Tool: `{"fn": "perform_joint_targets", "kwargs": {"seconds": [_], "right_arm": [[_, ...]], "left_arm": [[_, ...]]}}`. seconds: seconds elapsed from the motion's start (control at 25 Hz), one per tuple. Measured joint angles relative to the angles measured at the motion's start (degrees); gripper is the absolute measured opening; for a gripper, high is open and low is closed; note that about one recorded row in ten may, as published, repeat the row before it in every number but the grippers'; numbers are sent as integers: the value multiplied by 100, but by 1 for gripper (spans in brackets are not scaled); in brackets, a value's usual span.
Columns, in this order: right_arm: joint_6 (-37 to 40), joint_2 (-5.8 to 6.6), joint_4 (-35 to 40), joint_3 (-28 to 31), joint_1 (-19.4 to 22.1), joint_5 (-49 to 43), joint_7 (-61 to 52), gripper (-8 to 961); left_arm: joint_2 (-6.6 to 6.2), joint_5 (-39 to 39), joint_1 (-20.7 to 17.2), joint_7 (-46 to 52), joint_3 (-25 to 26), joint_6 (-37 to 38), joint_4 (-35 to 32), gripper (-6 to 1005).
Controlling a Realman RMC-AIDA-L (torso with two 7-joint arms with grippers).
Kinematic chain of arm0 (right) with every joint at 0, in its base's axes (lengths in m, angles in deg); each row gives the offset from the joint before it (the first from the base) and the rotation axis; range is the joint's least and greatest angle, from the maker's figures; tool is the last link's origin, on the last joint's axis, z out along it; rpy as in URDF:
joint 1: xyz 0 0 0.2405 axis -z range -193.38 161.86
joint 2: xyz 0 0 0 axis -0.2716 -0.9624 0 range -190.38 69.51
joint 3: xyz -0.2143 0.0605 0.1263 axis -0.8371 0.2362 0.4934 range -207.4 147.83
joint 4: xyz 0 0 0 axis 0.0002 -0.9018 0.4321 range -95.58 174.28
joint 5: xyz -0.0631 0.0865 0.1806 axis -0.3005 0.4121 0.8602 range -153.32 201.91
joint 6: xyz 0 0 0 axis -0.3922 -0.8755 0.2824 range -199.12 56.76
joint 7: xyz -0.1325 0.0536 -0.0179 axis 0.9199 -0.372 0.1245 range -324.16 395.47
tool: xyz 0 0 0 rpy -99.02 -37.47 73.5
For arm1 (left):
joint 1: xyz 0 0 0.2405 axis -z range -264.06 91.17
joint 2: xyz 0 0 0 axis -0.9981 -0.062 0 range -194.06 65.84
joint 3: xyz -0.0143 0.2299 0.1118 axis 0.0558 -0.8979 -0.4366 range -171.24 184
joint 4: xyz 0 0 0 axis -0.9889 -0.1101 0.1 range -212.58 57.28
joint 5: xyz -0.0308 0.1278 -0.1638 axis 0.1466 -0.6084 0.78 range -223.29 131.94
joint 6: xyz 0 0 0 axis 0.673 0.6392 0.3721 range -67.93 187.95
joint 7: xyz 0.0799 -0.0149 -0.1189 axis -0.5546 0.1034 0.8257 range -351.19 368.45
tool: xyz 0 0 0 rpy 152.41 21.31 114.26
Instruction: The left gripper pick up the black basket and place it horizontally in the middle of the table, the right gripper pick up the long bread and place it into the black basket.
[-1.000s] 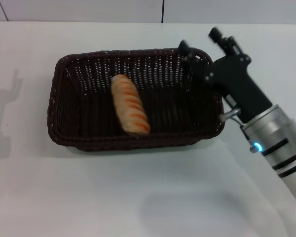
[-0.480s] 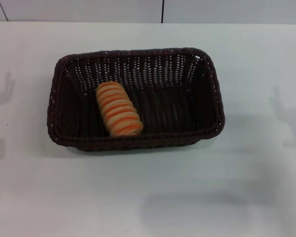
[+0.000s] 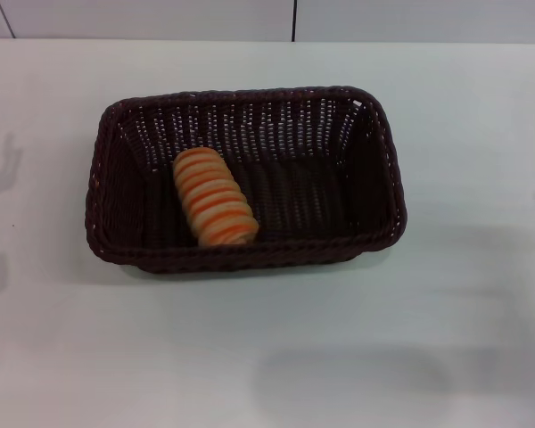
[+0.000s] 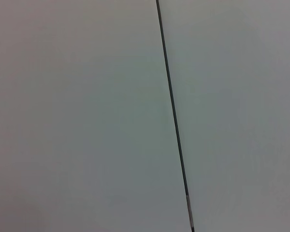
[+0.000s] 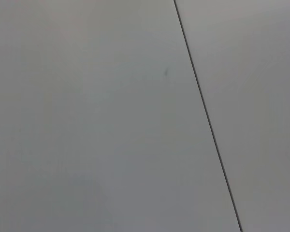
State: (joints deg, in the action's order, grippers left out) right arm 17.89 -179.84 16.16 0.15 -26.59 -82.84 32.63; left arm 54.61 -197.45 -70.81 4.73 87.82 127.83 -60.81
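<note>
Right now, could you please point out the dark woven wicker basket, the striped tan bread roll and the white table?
black basket point(image 3: 388, 169), head view, right braided rim.
long bread point(image 3: 215, 197), head view, ridged top.
table point(image 3: 250, 357), head view, bare near surface.

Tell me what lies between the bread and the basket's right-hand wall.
Head view: only bare woven basket floor lies between the long bread and the black basket wall.

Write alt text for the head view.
A striped long bread lies inside the black basket, toward its left half. The basket sits lengthwise across the middle of the white table; no robot arm is in view.
</note>
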Motion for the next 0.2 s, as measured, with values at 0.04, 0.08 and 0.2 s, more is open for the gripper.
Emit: {"fn": "perform_joint_targets", "kwargs": {"seconds": [0.04,0.08,0.2], "right_arm": [[-3,1,15,1,-2,0,3,822],[-3,1,27,0,-2,0,5,823],[7,1,60,-11,4,0,9,823]], "left_arm": [[2,-1,-6,0,-2,4,-5,793],[2,-1,-13,0,-14,16,-21,793],[2,-2,-20,11,-36,42,-67,793]]}}
